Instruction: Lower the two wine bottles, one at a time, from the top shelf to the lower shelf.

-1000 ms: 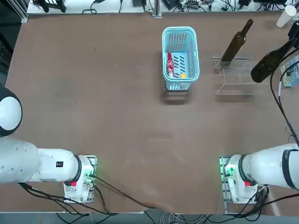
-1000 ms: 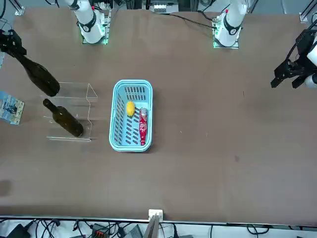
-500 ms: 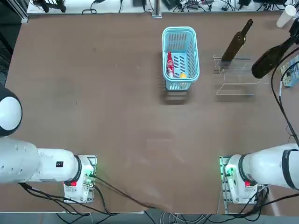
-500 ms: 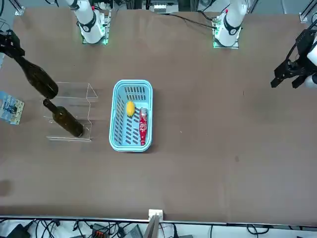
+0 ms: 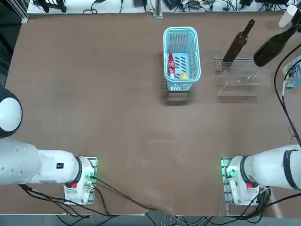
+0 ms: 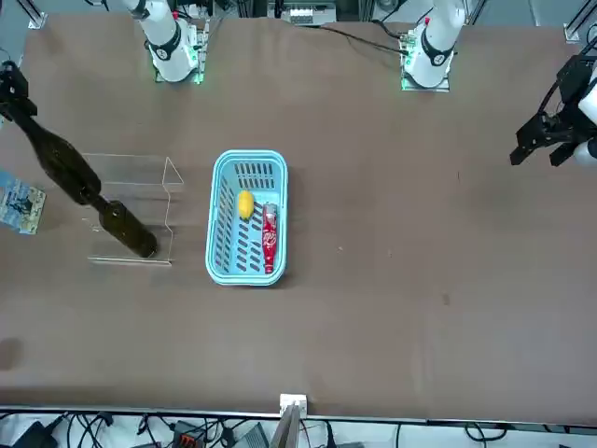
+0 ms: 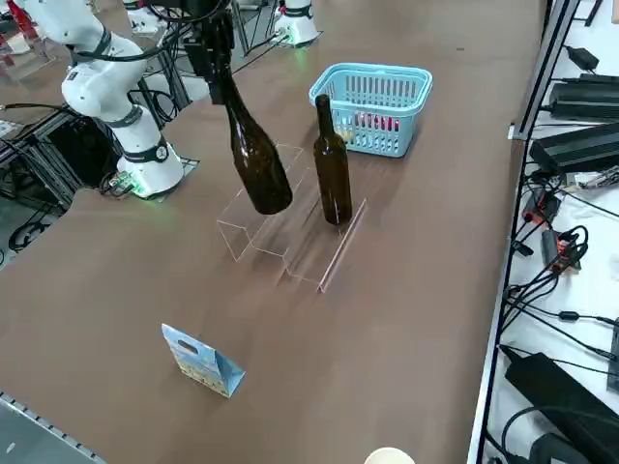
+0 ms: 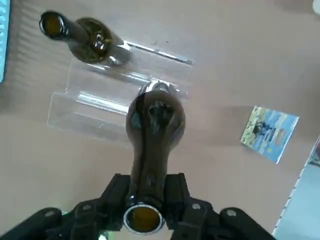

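Even bright overhead light, soft shadows; glare on acrylic stand (image 8: 120, 85).

Light-blue basket (image 6: 245, 217) on brown table (image 6: 392, 243), holding small red bottle (image 6: 269, 238) and yellow item (image 6: 245, 203) side by side. Small printed card (image 7: 201, 361) stands near table edge. White cup (image 5: 287, 16) at far corner.

Robotics lab, brown test table (image 5: 117, 108), cables (image 7: 551, 280), power bricks (image 7: 580, 145)

One dark green wine bottle (image 7: 332, 164) stands upright on the clear acrylic stand's lower shelf (image 7: 319, 237). The second bottle (image 7: 253, 155) hangs suspended above the top shelf (image 7: 253, 215), neck uppermost.
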Action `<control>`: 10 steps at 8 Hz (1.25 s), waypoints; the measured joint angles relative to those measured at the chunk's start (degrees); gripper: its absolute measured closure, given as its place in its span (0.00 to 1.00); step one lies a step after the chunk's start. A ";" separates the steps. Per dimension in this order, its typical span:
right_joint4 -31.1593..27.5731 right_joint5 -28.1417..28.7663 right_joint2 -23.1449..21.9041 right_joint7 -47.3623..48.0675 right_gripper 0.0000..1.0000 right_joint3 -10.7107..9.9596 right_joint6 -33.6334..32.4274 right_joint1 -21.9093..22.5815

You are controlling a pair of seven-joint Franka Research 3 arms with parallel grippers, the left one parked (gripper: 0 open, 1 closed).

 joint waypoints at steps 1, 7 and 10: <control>2.14 0.07 2.45 -0.93 0.61 0.03 0.08 0.10; 12.94 3.70 16.18 -6.02 0.61 -0.08 0.37 0.11; 17.04 7.55 20.67 -10.69 0.61 -2.01 0.41 -0.12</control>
